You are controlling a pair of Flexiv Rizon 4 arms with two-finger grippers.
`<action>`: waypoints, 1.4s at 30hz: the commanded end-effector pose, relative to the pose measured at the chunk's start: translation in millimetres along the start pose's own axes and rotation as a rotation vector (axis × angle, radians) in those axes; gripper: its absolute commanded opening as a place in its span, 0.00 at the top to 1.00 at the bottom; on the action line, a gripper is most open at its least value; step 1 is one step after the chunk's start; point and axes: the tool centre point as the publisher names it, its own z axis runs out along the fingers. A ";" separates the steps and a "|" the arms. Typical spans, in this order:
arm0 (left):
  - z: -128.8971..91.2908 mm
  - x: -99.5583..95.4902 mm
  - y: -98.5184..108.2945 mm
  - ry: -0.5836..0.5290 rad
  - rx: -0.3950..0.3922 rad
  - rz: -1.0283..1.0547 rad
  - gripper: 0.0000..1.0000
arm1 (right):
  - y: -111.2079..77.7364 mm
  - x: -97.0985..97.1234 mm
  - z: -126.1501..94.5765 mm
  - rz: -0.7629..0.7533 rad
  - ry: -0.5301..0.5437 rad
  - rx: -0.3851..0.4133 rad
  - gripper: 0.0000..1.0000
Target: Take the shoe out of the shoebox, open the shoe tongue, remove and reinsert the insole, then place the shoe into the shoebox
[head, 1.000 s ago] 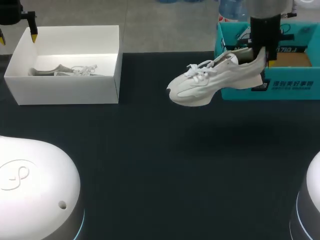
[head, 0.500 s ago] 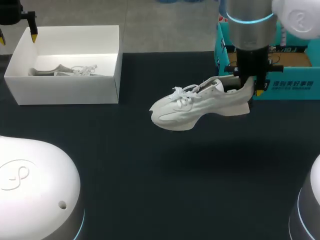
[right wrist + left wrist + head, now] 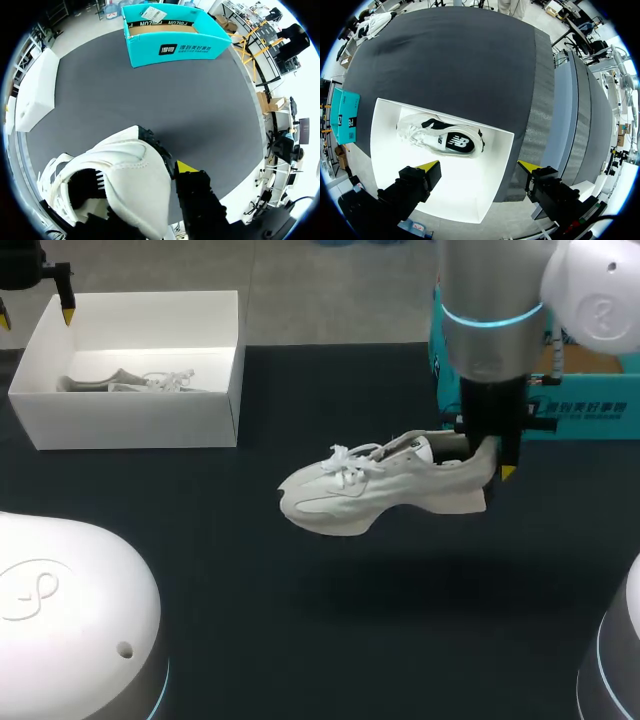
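A white shoe (image 3: 380, 490) hangs over the dark table's middle, toe pointing left. My right gripper (image 3: 490, 462) is shut on its heel, one finger inside the opening and one yellow tip outside. The right wrist view shows the heel (image 3: 125, 175) against the outer fingertip (image 3: 185, 166); the inner finger is hidden. The teal shoebox (image 3: 590, 405) stands behind at the back right, also seen as the teal shoebox (image 3: 170, 35). My left gripper (image 3: 33, 312) is open above the white box (image 3: 130, 425), and its open fingers (image 3: 427, 167) frame a second shoe (image 3: 440, 140) inside.
The white box (image 3: 465, 195) stands at the table's back left, with the second shoe (image 3: 130, 380) lying in it. The white box (image 3: 35, 90) sits to the back left of the held shoe. Dark mat surrounds the shoe on all sides.
My right arm has carried the shoe away from the teal shoebox, toward the front and left, and lower over the table. The left arm has not moved.
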 end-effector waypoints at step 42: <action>-0.3 0.2 -1.9 0.002 -0.004 0.000 0.00 | -31.0 66.6 133.3 -0.095 0.004 0.001 1.00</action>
